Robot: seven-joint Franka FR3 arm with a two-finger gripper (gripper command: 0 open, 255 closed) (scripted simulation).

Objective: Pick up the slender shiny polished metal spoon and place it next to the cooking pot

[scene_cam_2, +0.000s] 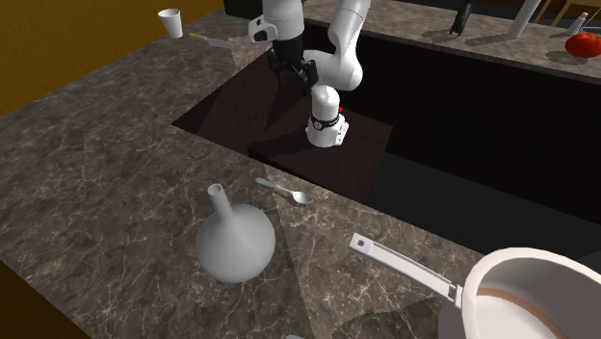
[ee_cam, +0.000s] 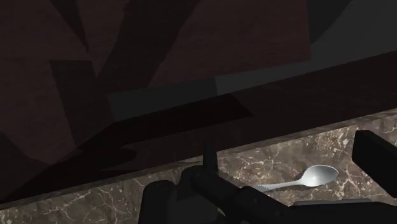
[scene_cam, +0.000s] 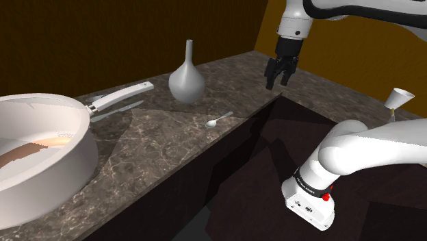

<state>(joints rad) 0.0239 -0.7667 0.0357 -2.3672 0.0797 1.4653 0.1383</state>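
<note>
Jaws apart and clasping nothing, on the black gripper (scene_cam: 276, 81) hung in the air above the dark recess (scene_cam: 274, 137), off the counter's (scene_cam: 157, 144) far corner and well apart from the spoon (scene_cam: 219, 121). Nearest in the shoulder view, a broad white cooking pot (scene_cam: 48, 154) at the counter's near end, brownish inside, its long pale handle (scene_cam: 123, 96) stretched away beside the back edge. Just beside that handle, a flat grey utensil (scene_cam: 118, 111), too dim to name. Farther on, the slender pale spoon flat on the dark veined stone, close to the edge along the recess, bowl end toward the pot, touching nothing else; in the wrist view, the same spoon (ee_cam: 299, 181) on the stone ahead of the gripper. Behind it, toward the back edge, a grey long-necked vase (scene_cam: 187, 81), upright, near the spoon yet apart from it. Farthest, across the recess, a small white cup (scene_cam: 400, 98) on another stretch of counter.
</note>
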